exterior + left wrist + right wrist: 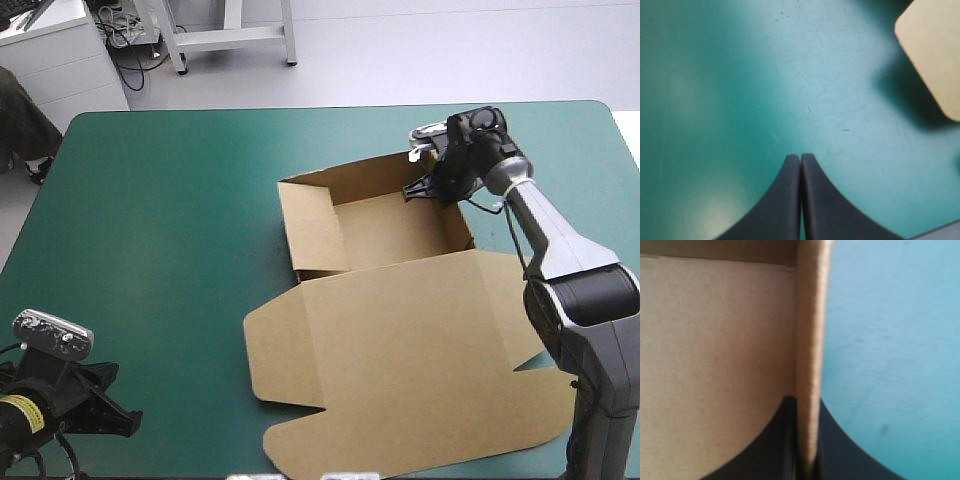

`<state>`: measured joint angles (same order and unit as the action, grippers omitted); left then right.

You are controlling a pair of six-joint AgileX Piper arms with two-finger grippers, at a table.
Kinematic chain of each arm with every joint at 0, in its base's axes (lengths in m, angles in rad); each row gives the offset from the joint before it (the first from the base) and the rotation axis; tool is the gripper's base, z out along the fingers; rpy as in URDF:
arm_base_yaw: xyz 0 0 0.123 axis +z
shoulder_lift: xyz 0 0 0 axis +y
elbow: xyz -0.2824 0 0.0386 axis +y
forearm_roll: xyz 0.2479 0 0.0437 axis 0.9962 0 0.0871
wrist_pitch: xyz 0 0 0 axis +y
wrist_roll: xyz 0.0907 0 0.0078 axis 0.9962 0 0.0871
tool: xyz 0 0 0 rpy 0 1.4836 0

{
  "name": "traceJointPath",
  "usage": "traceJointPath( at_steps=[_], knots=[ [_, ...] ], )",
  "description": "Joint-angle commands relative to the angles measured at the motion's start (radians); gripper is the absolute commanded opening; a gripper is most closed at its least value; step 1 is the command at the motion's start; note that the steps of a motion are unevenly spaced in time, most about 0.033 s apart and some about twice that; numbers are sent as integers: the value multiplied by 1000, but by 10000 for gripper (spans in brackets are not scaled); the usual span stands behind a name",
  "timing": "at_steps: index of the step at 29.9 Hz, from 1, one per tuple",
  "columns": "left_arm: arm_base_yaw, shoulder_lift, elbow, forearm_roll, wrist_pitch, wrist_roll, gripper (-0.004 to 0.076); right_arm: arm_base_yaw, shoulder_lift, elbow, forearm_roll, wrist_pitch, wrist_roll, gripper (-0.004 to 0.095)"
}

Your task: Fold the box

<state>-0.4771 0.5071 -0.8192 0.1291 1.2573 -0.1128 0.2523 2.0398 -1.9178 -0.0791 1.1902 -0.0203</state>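
Lid [420,375] nearest (box [395,240] lengthwise near-to-far)

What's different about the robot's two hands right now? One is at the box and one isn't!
The right gripper is pinching a raised wall of the box, while the left gripper is pinching nothing. The right gripper reaches out to the box's far right corner. The left gripper is over the bare near left corner of the teal-green cover, apart from the box. Both are black and shut.
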Motion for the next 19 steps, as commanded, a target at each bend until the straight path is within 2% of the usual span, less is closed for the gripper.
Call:
traceJointPath(
  at_steps=[1, 9, 14, 19],
  knots=[
    [-5, 9, -21, 30, 31, -10, -32, -117, -84, -71, -89, -17, -28, -23],
    [-5, 9, -21, 37, 31, -15, -32, -401, -87, -115, -81, -24, -58, -23],
    [-5, 9, -21, 37, 31, -15, -32, -577, -87, -115, 17, -59, -58, -23],
    [-5, 9, -21, 37, 17, -17, -32, -680, -85, -115, 57, -59, -58, -23]
  ],
)
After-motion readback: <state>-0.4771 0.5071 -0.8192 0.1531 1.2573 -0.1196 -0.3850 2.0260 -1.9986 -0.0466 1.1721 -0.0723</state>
